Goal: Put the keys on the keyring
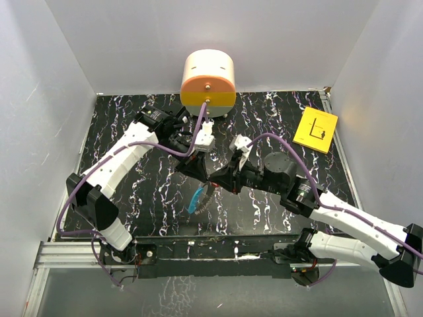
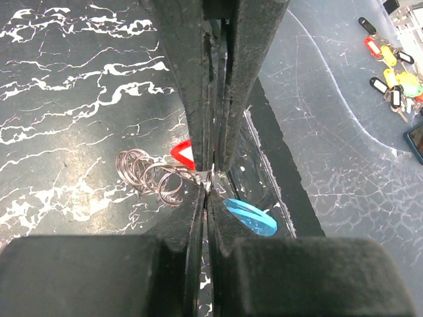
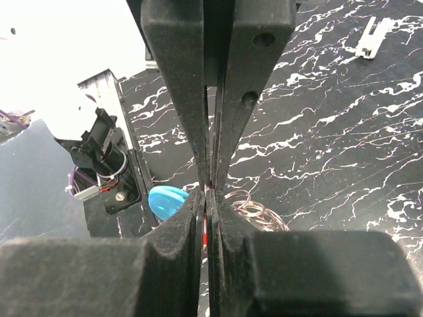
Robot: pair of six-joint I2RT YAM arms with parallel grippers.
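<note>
Both grippers meet tip to tip above the middle of the black marbled mat. The keyring (image 1: pixel 198 197) hangs just under them, a bright-blue band (image 2: pixel 251 216) joined to a coil of thin wire rings (image 2: pixel 149 175). My left gripper (image 2: pixel 207 191) is shut, pinching a bit of the ring's wire at its tips. My right gripper (image 3: pixel 206 198) is shut on the red key (image 2: pixel 183 152), which shows as a thin red strip between its pads. In the right wrist view the blue band (image 3: pixel 166 200) lies left of the fingers and the rings (image 3: pixel 254 211) right. The joint itself is hidden by the fingers.
An orange and cream drum (image 1: pixel 208 79) stands at the back middle. A yellow card (image 1: pixel 315 129) lies at the back right. A small white piece (image 3: pixel 370 36) lies on the mat. White walls close three sides, and a metal rail (image 1: pixel 198 251) runs along the near edge.
</note>
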